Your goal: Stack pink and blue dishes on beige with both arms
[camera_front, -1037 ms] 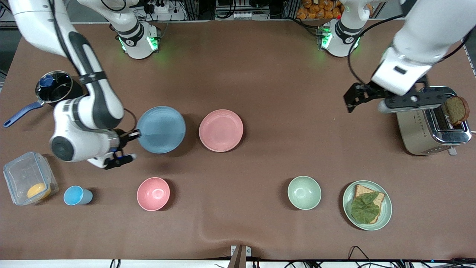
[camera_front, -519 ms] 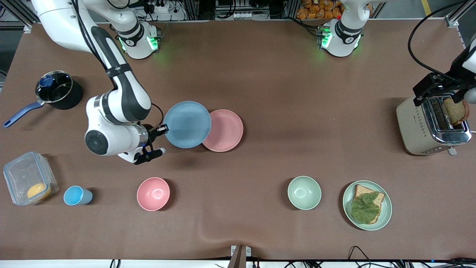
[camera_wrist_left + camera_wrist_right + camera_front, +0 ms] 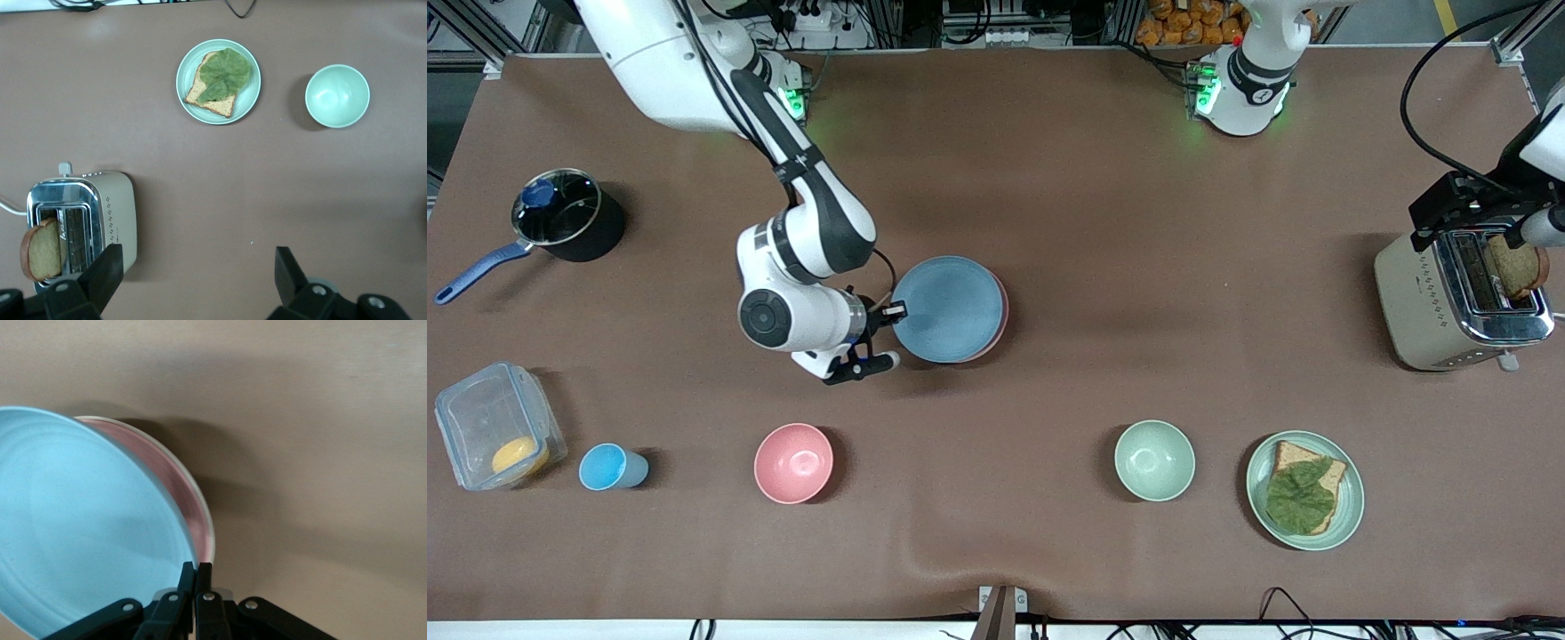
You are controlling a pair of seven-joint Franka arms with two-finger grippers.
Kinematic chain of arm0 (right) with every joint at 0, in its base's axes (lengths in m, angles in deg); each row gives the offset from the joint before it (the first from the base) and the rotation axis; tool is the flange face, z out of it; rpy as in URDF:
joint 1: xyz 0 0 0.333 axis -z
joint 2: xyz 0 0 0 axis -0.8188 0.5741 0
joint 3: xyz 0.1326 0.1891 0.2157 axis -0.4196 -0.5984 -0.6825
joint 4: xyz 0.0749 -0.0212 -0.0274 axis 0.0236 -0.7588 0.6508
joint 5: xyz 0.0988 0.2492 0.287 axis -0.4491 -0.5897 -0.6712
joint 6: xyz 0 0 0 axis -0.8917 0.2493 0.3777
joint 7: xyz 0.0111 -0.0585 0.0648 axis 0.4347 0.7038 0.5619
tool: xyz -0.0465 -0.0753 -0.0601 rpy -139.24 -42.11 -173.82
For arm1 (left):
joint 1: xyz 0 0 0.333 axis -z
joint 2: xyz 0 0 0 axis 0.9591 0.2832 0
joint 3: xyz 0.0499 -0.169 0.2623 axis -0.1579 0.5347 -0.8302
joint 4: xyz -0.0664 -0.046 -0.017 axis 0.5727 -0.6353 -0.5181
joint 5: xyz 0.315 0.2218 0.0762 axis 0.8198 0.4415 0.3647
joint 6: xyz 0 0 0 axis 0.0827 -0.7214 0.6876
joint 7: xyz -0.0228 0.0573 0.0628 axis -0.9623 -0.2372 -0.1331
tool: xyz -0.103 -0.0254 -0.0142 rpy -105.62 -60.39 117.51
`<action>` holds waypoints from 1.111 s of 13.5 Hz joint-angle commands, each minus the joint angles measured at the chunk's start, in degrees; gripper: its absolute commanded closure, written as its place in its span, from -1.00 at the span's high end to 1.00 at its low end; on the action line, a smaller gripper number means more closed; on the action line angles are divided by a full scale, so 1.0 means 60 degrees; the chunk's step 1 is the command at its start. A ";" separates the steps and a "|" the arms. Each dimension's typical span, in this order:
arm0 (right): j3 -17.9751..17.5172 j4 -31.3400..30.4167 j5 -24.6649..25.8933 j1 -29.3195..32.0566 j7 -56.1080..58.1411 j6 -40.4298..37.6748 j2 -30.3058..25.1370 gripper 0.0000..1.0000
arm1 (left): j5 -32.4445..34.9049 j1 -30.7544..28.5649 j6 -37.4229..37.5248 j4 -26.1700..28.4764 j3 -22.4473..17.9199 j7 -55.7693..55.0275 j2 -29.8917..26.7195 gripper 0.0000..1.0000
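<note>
Right gripper (image 3: pixel 891 312) jaws pinch the blue plate (image 3: pixel 947 308) rim; pink plate (image 3: pixel 1000 313) sits right under it. Left gripper (image 3: pixel 200 280) waits, jaws open, above the toaster (image 3: pixel 1458 302).

A robotics lab: two bench-mounted arms (image 3: pixel 800 240), cabling and aluminium framing (image 3: pixel 1516 49).

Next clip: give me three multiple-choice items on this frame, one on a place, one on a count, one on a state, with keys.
1. The blue plate is over:
A. the pink plate
B. the green bowl
C. the pot

2. Bowls on the table:
A. one
B. two
C. four

3. The right claw is:
A. open over the cup
B. shut on the blue plate
C. open over the toaster

Key: 1 A, only a pink edge shows beside it. 2 B, pink bowl and green bowl. 3 B, its fingers pinch the rim; the left claw is open beside the toaster.
</note>
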 commanded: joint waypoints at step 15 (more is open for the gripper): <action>0.0411 0.0455 0.0360 -0.0165 -0.0070 -0.0781 -0.0141 1.00 | -0.0140 0.0206 0.0126 0.0049 -0.0138 0.0394 0.0098 1.00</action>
